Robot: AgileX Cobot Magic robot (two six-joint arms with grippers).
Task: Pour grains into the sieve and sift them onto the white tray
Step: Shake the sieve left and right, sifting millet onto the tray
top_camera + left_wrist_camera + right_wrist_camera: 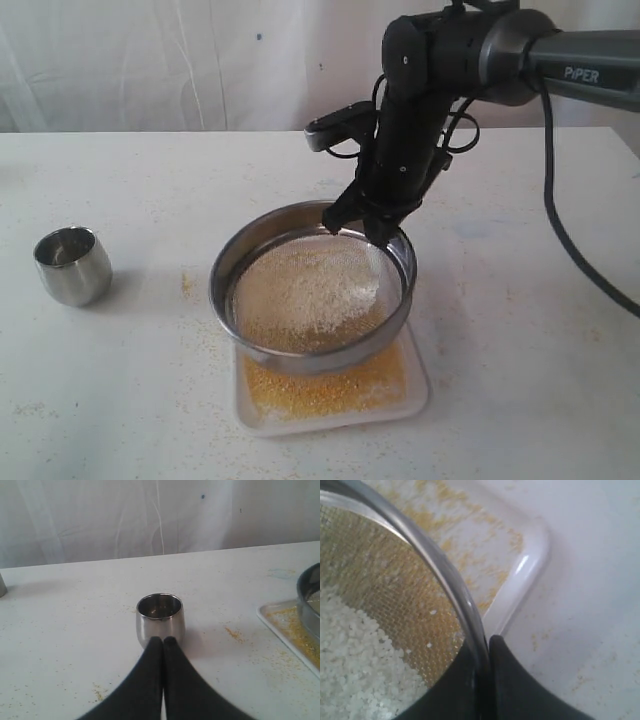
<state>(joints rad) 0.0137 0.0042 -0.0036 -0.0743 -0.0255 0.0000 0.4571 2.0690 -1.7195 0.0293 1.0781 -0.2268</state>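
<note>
White grains (305, 285) lie in the centre-frame sieve (310, 357), right claw (372, 232) clamped on its rim; left claw (163, 640) together; speckled white bench (520, 330)

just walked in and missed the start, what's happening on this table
The right arm has its jaws shut on the rim of the sieve, holding it over the white tray. Fine yellow granules lie on the tray; mostly whitish grains sit in the mesh. The left arm has its jaws shut on nothing, near the steel cup, which stands upright, apart from the tray.
</note>
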